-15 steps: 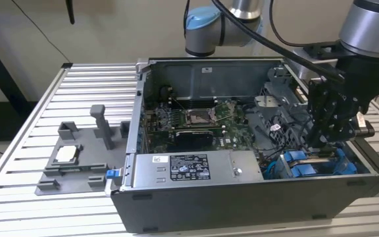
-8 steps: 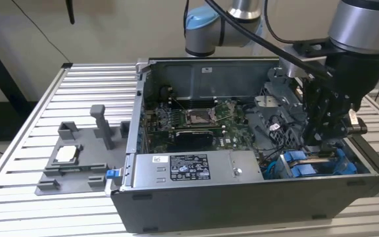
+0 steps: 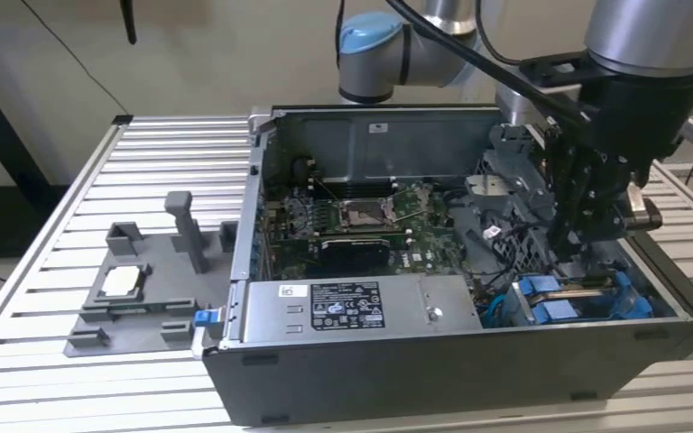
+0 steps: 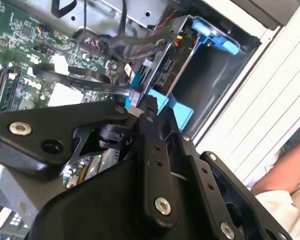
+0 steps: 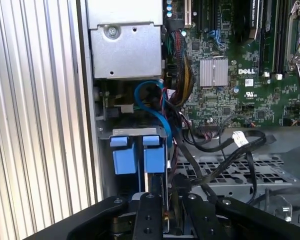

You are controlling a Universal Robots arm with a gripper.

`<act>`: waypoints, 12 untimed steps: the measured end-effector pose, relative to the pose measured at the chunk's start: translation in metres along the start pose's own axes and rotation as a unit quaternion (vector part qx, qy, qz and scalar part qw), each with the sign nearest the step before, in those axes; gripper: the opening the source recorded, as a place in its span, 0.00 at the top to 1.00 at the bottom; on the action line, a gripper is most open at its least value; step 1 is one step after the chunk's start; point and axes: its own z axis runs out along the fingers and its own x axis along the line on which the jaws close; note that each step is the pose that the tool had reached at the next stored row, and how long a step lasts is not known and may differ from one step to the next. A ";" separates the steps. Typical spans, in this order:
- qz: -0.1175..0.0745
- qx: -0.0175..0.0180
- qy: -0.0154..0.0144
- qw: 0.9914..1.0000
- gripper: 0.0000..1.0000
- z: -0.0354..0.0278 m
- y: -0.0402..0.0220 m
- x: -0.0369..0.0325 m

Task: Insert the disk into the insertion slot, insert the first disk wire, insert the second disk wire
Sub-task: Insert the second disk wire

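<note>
The disk [image 4: 166, 69] sits in the insertion slot [image 4: 206, 86] at the case's corner on the exterior view's right, its connector edge facing the motherboard. Its blue carrier [image 3: 558, 311] shows in the bay, and the blue tabs [image 5: 125, 156] stand just ahead of the fingers. My gripper [image 3: 563, 271] reaches down into the case right over that bay. The jaws stand close together on the end of a flat black disk wire [image 4: 85, 82], held next to the disk's connector edge. Both wrist views show the gripper [image 4: 139, 102] [image 5: 162, 200] close to the blue tabs.
The grey power-supply box [image 3: 346, 307] fills the case's front, beside the bay. The motherboard [image 3: 359, 216] lies behind it. Loose black cables [image 5: 215, 150] cross near the fingers. A grey fixture [image 3: 142, 289] rests on the slatted table. A person's arm [image 4: 285, 175] is beside the case.
</note>
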 end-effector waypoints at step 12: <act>-0.012 0.019 -0.002 1.000 0.76 0.0039 0.0148 -0.0114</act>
